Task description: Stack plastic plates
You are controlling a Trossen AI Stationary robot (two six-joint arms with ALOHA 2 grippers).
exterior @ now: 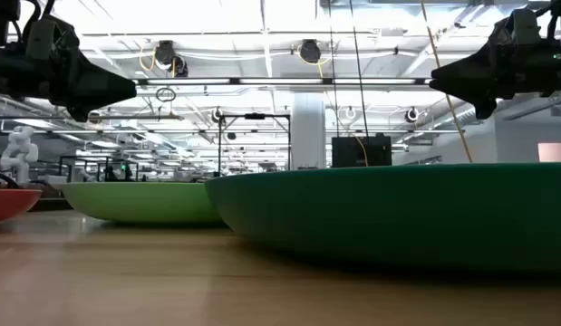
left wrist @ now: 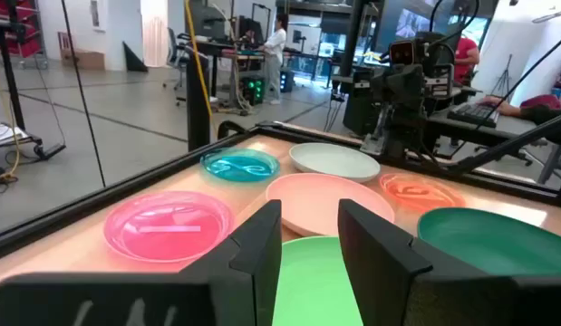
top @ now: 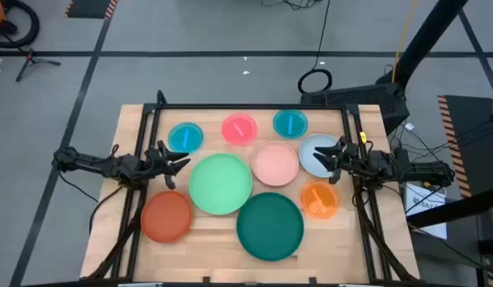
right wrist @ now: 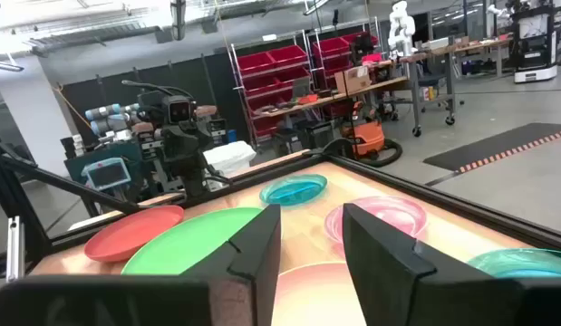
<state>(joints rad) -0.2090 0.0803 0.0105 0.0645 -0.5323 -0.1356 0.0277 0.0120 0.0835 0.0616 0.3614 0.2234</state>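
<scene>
- Nine plastic plates lie spread singly across the desk, none yet stacked on another as far as the high view shows.
- Along the far row sit a small cyan plate, the hot pink plate and a second cyan plate.
- The light green plate lies at the centre, the pale pink plate just beside it, and the dark green plate nearer the front edge.
- The left gripper hovers above the desk at the left side, jaws parted and holding nothing. Its wrist view shows open space between the two fingers.
- The light green plate lies straight ahead of the left jaws and just beside their tips; the red-orange plate sits near that arm, toward the front edge.
- The right gripper hangs over the edge of the pale blue plate, jaws likewise spread and empty, with the small orange plate close by.
- Judged from the layout, each arm is nearer the plates on its own side: the left to the big green base, the right to the pale blue and orange.
- From desk height both grippers appear well clear of the plates, though that low angle makes the gap hard to gauge.
</scene>
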